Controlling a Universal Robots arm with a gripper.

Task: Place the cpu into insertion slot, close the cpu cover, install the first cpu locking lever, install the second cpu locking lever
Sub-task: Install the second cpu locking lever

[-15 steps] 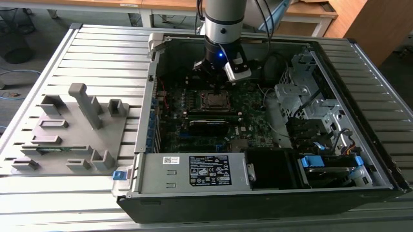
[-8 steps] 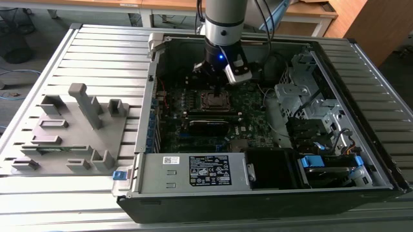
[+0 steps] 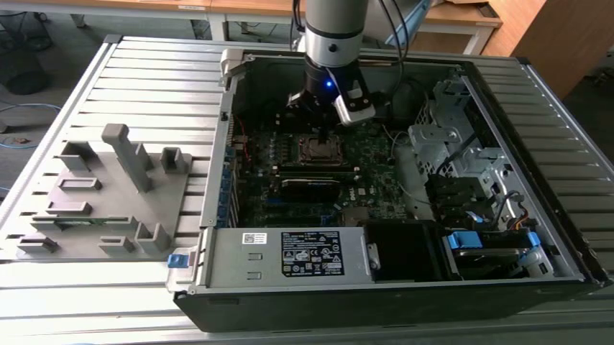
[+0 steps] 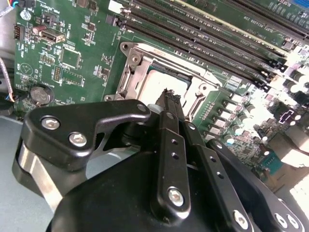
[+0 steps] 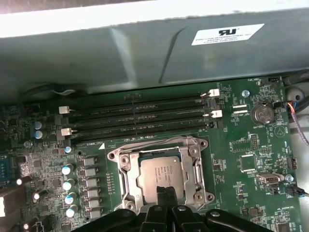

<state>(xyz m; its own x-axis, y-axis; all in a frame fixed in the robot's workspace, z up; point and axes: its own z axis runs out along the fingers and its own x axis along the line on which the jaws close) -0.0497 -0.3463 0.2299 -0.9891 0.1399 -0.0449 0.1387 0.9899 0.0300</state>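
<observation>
The claw [image 5: 166, 203], pressed together and empty, hovers over the cpu [image 5: 161, 175] seated under the cover [image 5: 124, 166]; pressing off-centre could scratch it.

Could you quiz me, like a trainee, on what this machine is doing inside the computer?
1. True or false: the cpu already lies in the slot.
2. What is the end effector nearest to? A) cpu B) grey fixture C) coin battery
3. Fill in: in both wrist views the end effector's fingers are pressed ____.

Key: 1 true; 2 A; 3 together, with nothing seen between them.
</observation>
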